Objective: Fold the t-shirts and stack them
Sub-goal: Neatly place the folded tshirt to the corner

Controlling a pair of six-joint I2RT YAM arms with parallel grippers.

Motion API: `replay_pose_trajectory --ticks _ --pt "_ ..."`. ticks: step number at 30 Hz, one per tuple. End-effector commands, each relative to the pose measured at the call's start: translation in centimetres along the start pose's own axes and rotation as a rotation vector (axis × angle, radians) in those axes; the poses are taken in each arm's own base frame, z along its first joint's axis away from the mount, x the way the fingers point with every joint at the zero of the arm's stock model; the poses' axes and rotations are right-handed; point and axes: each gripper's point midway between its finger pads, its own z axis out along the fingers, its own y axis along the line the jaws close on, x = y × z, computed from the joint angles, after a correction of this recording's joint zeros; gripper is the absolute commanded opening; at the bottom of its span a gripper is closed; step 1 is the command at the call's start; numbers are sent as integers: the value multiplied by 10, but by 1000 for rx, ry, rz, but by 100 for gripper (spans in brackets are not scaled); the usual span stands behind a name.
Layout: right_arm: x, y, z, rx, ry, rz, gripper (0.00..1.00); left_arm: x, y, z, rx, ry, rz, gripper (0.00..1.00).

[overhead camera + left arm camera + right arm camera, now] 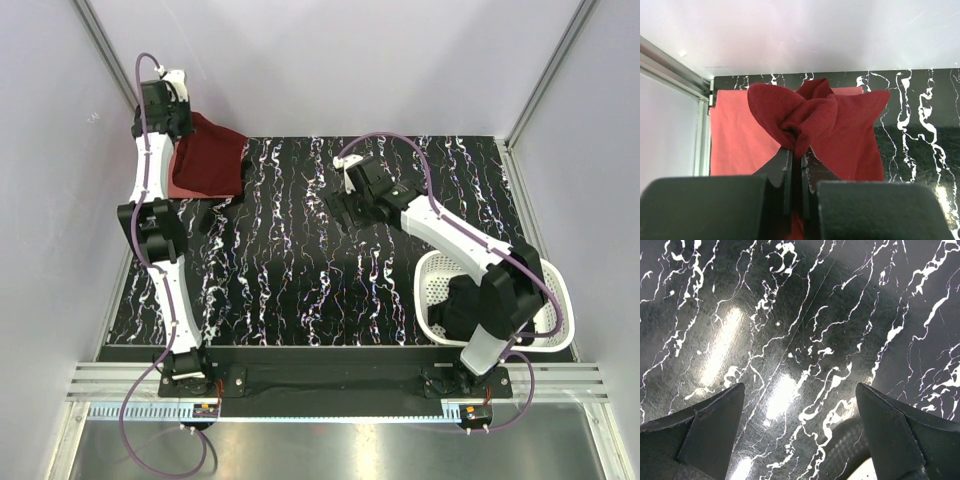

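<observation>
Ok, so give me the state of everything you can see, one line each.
maroon shirt: bunched, pinched by the left tool, partly lifted.
left tool: shut on the maroon shirt.
coral shirt: flat on the table, under the maroon shirt.
right tool: open, empty, over the table.
basket: upright, holding dark cloth.
black shirt: crumpled in the basket, partly hidden.

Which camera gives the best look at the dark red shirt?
The left wrist view: the dark red shirt fills it, bunched in the shut left gripper. The top view shows it smaller, at the far left corner; the right wrist view shows none.
</observation>
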Motion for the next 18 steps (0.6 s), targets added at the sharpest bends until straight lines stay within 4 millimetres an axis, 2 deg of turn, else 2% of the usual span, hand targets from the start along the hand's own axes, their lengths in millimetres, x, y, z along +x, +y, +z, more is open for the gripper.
replay_pose_trajectory --ticks 1,7,12,14,16,18 --pt "-17 3 -2 -21 -25 26 100 -44 -1 3 35 -162 42 0" --pt "-18 8 9 -33 4 32 100 -38 12 21 23 -195 35 0" --pt "-18 11 21 -40 39 35 100 -23 36 38 -1 -202 -9 0" --pt "-23 13 24 -49 40 38 100 -13 44 45 -6 -190 -21 0" --pt "-29 14 28 -58 34 52 100 -11 50 48 -15 -197 -33 0" --pt "-28 18 36 -74 51 64 100 -4 64 53 -34 -202 -55 6"
